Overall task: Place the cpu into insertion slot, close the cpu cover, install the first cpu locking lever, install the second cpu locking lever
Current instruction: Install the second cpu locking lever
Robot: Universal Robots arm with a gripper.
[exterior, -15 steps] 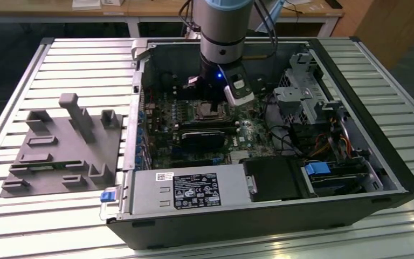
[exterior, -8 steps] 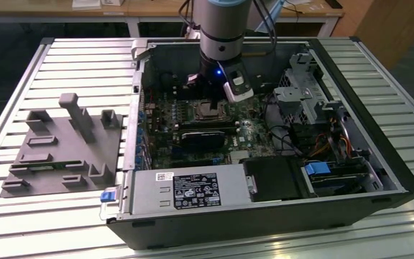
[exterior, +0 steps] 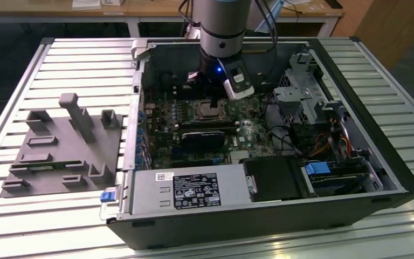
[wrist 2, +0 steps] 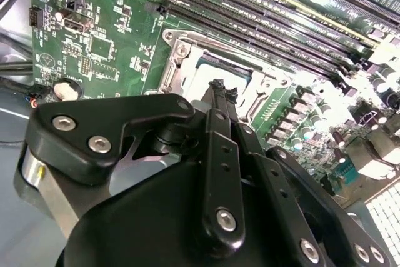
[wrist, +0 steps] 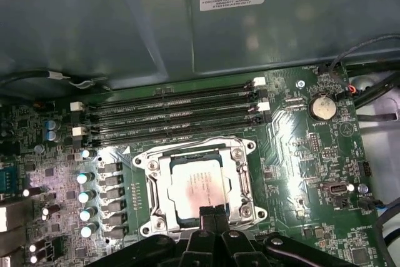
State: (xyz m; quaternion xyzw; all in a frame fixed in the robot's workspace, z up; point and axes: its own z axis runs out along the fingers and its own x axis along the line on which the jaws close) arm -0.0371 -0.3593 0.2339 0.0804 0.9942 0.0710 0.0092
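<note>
The exterior view looks down from afar into the open computer case (exterior: pixel 264 205); both wrist views sit close above the insertion slot (wrist: pixel 199 186).

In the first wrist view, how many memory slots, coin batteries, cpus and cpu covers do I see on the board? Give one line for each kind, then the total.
memory slots: 4
coin battery: 1
cpu: 1
cover: 1
Total: 7

So the cpu (wrist: pixel 199 182) sits in the insertion slot (wrist: pixel 147 162) with the cpu cover (wrist: pixel 235 176) down around it. Gripper (wrist: pixel 211 212) tips pinched together, hovering above the chip. Memory slots (wrist: pixel 175 114) at 12 o'clock from it, coin battery (wrist: pixel 322 107) around 2 o'clock.
</note>
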